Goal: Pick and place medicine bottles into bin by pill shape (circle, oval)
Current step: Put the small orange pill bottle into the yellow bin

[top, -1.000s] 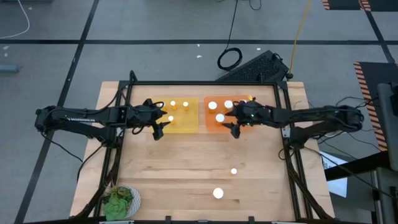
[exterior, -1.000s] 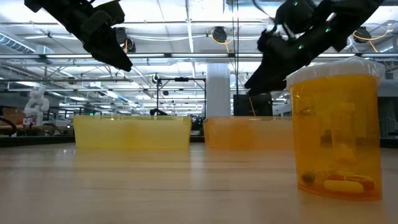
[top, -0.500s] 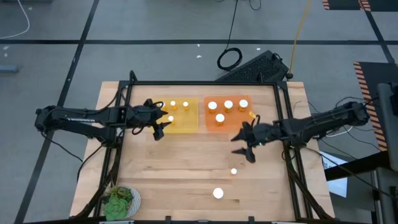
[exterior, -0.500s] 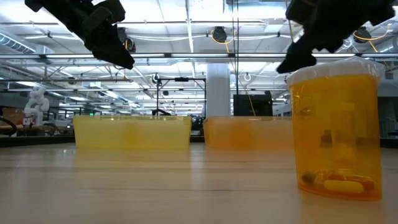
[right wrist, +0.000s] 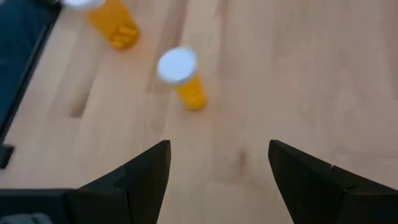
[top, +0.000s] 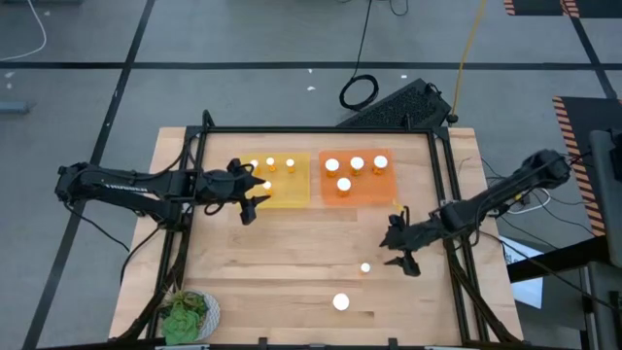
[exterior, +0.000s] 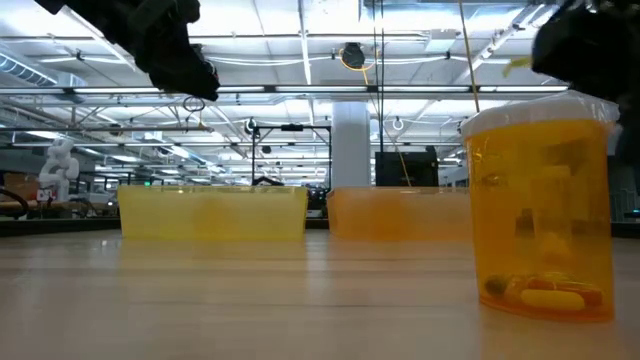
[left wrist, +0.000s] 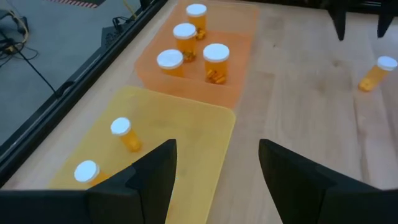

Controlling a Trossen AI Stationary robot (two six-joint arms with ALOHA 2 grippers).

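The right gripper (top: 397, 245), fingers spread wide and empty, is hovering beside a small white-capped amber medicine bottle (top: 365, 267) on the wooden table (top: 292, 262), with the low view showing oval pills in the other, larger bottle (exterior: 541, 205), while the left gripper (top: 249, 197), likewise wide and empty, is hanging over the yellow plastic bin (top: 282, 194).

The right gripper (top: 401, 250) (fingers spread, empty) is being drawn away from the translucent orange bin (top: 356, 200) toward the small white-capped amber bottle (top: 365, 267).

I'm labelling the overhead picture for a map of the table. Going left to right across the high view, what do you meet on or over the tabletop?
Green leafy object → left pincer → yellow bin → orange bin → right pincer.
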